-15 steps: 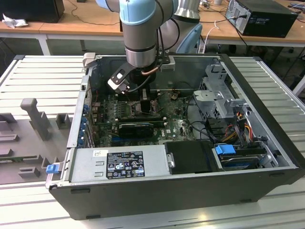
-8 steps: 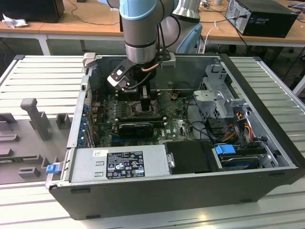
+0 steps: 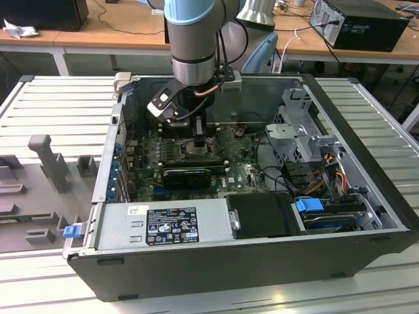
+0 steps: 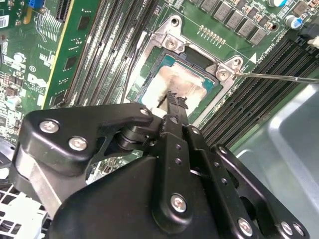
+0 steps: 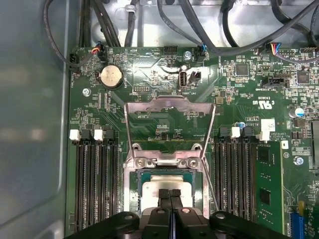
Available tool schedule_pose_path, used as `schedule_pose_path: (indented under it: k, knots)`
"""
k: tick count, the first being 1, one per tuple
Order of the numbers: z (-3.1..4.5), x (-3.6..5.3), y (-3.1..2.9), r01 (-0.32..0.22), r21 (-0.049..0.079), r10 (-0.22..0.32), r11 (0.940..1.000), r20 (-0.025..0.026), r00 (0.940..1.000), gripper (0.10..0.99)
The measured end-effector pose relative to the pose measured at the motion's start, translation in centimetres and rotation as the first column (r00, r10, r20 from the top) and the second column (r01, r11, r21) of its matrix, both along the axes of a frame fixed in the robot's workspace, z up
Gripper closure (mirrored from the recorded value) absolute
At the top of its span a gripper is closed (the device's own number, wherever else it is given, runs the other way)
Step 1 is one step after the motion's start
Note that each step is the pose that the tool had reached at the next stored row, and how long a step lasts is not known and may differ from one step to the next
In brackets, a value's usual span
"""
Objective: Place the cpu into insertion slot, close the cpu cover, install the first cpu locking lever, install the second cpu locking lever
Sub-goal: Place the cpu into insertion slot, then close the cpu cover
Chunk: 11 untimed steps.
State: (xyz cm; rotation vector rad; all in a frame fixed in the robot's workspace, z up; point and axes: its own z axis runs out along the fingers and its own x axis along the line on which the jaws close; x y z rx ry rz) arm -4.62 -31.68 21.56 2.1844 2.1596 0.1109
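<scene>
The cpu (image 5: 149,191) lies flat in the insertion slot (image 5: 164,173), pale tan-silver inside the dark frame; the second wrist view shows the cpu (image 4: 187,82) the same way. The cpu cover (image 5: 169,103), a silver frame with a square window, is swung open and lies back over the board beyond the socket. A thin wire locking lever (image 4: 279,77) stands off one side of the socket. My gripper (image 5: 169,193) is directly over the cpu, its black fingers pressed together with nothing between them. In the exterior view the gripper (image 3: 198,140) reaches down into the open computer case.
Long black memory slots (image 5: 94,184) flank the socket on both sides. A black expansion card (image 3: 186,175) lies just in front of it, with the power supply (image 3: 160,226) nearer still. A drive cage (image 3: 301,140) and cables fill the exterior view's right.
</scene>
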Motion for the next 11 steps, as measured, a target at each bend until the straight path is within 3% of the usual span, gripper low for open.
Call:
schedule_pose_path:
  k: [11]
  knots:
    - [0.79,0.14,-0.06,0.000,0.001,0.000,1.0000,-0.0014,1.0000,0.980]
